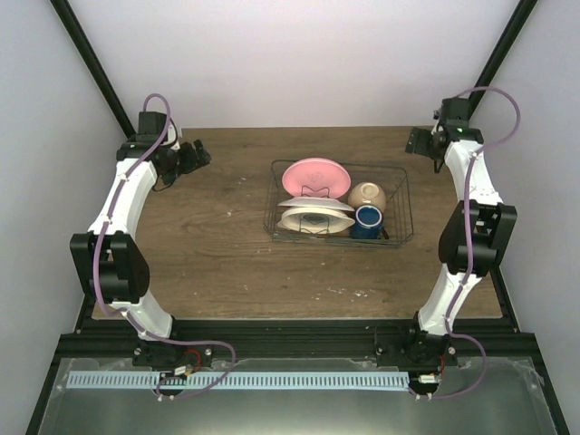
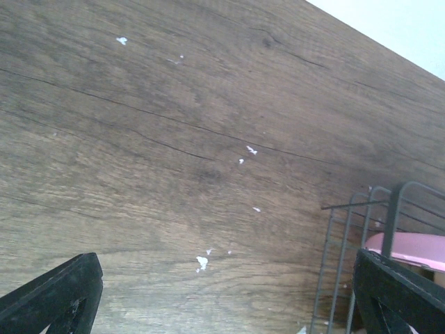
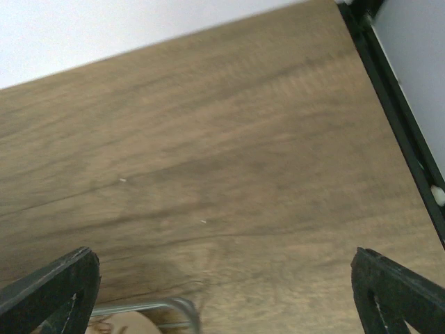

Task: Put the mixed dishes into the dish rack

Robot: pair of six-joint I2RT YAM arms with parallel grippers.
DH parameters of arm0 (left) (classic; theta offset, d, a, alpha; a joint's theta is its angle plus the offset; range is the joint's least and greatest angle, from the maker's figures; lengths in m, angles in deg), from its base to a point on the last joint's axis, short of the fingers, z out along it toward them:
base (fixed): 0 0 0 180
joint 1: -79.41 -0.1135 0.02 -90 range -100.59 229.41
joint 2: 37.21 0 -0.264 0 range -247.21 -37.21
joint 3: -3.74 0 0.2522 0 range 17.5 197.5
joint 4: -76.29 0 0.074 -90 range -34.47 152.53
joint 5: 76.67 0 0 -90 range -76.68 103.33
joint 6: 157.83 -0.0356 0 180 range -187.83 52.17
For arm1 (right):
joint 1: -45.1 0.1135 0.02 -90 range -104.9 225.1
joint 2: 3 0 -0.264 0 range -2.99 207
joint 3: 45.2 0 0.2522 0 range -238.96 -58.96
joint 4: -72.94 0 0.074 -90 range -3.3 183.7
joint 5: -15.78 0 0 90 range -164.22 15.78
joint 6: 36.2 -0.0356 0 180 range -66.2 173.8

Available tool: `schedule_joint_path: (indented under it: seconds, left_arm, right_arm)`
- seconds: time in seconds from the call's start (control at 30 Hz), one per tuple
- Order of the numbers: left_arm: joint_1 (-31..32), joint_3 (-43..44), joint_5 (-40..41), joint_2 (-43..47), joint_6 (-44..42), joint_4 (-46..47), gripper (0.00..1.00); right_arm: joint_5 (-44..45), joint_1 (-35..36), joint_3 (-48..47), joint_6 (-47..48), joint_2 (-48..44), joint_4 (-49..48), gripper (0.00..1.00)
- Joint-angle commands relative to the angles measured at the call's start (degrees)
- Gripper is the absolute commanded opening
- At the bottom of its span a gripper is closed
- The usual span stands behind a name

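Observation:
The dark wire dish rack [image 1: 399, 195] stands at mid table. In it are a pink plate [image 1: 315, 177], a cream bowl [image 1: 366, 195], a dark blue mug [image 1: 366, 220] and two pale plates [image 1: 315, 217] leaning together. No red plate shows. My left gripper [image 1: 195, 156] is open and empty at the far left, well clear of the rack. Its wrist view [image 2: 222, 306] shows the rack's wires [image 2: 341, 264] and the pink plate's rim [image 2: 410, 249]. My right gripper [image 1: 419, 142] is open and empty beyond the rack's far right corner; its wrist view [image 3: 222, 296] shows a rack corner [image 3: 170, 306].
The wooden table [image 1: 208, 254] has small white flecks [image 2: 201, 262]. A black frame rail [image 3: 396, 104] runs along the table's right edge. Pale walls enclose the back and sides.

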Motion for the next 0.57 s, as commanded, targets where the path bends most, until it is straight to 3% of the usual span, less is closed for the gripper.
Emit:
schedule_joint_path:
  seconds: [0.0,0.53]
  left_arm:
    - [-0.4,2.5,2.6,-1.9,-0.1,-0.5,1.0]
    - [-0.4,3.9,4.0,-4.8,0.4,-0.4,1.0]
  right_arm:
    - [0.7,-2.2,2.6,-1.4,-0.1,-2.9,1.0]
    - [0.3,-5.1,4.2,-0.4,1.1,-3.4,1.0]
